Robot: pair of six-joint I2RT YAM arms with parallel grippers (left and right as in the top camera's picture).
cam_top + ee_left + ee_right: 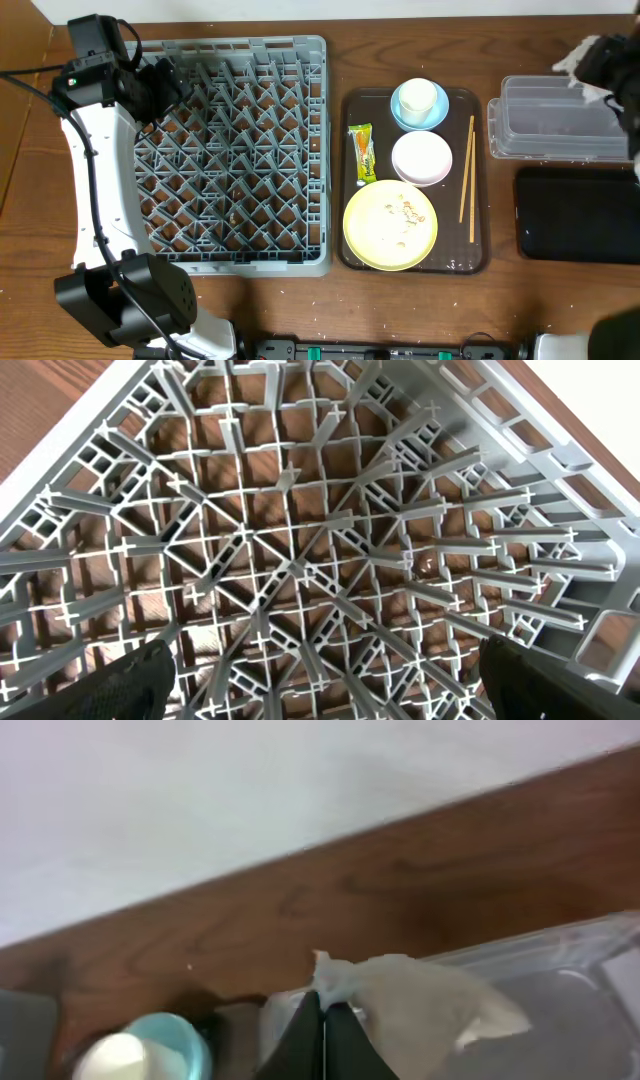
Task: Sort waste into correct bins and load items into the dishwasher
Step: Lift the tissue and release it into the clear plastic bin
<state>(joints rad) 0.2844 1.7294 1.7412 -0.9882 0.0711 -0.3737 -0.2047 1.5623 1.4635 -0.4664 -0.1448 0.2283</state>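
Note:
My right gripper (324, 1010) is shut on the crumpled white paper wad (420, 1005) and holds it over the clear plastic tub (555, 120); in the overhead view the wad (572, 60) shows at the far right. My left gripper (320, 680) is open and empty above the grey dish rack (235, 150). The brown tray (480, 180) holds the light blue bowl (405, 118) with the cream cup (418, 96) in it, the pinkish-white bowl (421, 158), the pale yellow plate (390, 225) with crumbs (405, 212), the yellow-green wrapper (362, 150) and the chopsticks (466, 180).
The flat black tray (575, 215) lies in front of the clear tub at the right edge. The dish rack fills the left wrist view (300, 530). A white wall (250, 790) runs behind the table's far edge.

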